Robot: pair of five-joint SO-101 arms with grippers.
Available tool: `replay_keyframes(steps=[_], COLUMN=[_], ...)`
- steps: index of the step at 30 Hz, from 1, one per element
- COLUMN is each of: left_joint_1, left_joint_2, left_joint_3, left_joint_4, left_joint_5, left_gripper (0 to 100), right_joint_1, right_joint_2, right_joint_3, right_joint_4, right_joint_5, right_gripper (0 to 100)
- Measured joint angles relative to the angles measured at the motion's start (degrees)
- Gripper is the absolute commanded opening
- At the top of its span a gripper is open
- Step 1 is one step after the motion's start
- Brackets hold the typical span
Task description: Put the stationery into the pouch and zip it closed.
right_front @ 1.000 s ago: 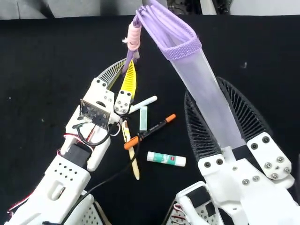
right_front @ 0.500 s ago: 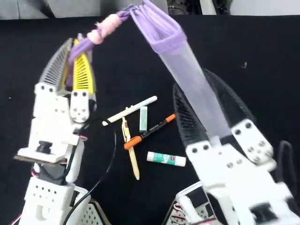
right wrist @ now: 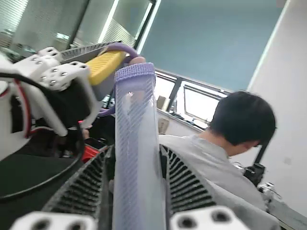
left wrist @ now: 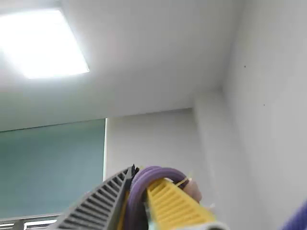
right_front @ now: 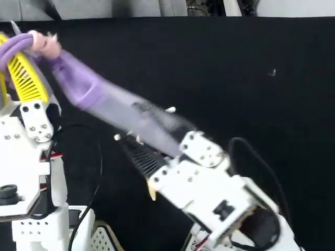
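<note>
The translucent purple pouch hangs stretched slantwise above the table between both arms. My left gripper, at the far left, is shut on the pouch's purple strap, next to a pink knot. My right gripper is shut on the pouch's other end, which passes between its black ribbed fingers. The stationery lies under the pouch and the right arm. A white pen tip and a yellow pencil end peek out.
The table is covered in black cloth, bare on its right half. The left arm's white body stands at the near left edge. Its yellow finger rises beyond the pouch in the right wrist view.
Both arms swung left with the pouch. It went from standing steeply over the middle to slanting low toward the far left. The right arm now covers most of the stationery.
</note>
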Motion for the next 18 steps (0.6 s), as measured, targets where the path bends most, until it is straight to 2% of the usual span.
replay_keyframes(steps=[4, 9, 11, 18], left_joint_1=[-0.70, -1.41, -3.96, -13.54], left_joint_2=[0.18, -0.97, -1.58, -6.51], left_joint_3=[0.00, 0.00, 0.00, -4.57], left_joint_4=[0.00, -0.18, -0.18, 0.18], left_joint_5=[0.00, 0.00, 0.18, 13.45], left_gripper=[3, 3, 3, 3], right_joint_1=[-5.27, -6.95, -6.95, -7.21], right_joint_2=[0.00, 0.79, 0.88, 0.88], right_joint_3=[6.59, 16.35, 18.81, 19.25], right_joint_4=[-5.45, -15.30, -17.58, -19.08], right_joint_5=[0.00, 0.00, 0.00, 0.00], right_gripper=[15.3, 14.9, 14.9, 15.2])
